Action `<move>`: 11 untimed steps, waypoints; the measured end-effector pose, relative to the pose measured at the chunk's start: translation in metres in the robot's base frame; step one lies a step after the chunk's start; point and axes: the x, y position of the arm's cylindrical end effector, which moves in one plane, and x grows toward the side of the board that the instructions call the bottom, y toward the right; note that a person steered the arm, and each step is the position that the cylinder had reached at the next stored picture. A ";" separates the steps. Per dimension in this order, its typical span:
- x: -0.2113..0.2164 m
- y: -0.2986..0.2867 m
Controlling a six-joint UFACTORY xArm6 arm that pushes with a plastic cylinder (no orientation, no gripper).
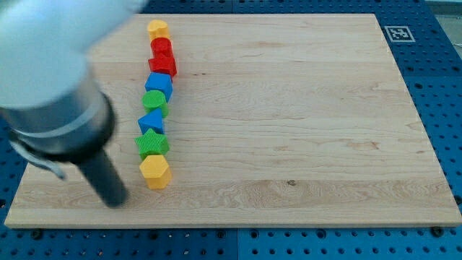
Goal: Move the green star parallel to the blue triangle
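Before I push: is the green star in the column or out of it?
In: green star sits between blue triangle and yellow block; my tip left.

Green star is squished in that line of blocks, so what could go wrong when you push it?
1. The green star touches the blue triangle above and the yellow block below, so pushing it may drag either along.
2. My tip sits left of the yellow block, lower than the star; a push from here would probably hit the yellow block first.
3. The blocks form one tight column, so a slanted push might scatter several.
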 end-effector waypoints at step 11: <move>-0.134 0.362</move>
